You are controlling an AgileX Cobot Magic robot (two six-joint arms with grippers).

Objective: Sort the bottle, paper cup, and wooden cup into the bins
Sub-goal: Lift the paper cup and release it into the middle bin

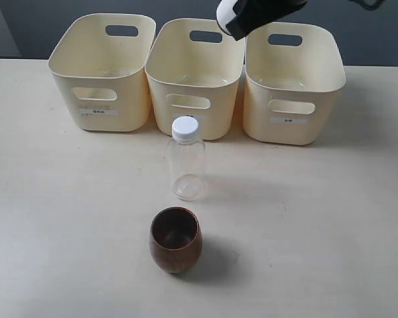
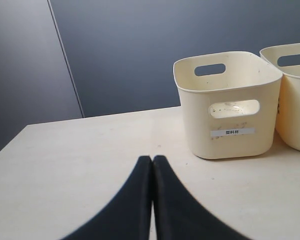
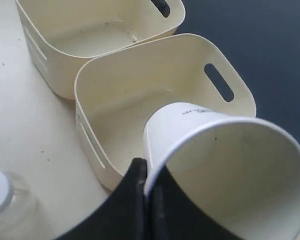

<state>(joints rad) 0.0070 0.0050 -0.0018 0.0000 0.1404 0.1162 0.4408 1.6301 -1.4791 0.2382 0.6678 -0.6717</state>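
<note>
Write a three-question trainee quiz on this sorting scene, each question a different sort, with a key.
1. True or false: the wooden cup stands on the table, nearer the camera than the bottle.
2. What does the right tool grip? A) bottle B) paper cup C) nothing
3. Fill in: the left tool is ____.

Key:
1. True.
2. B; its rim is pinched, with a bin below it.
3. Shut, holding nothing.
</note>
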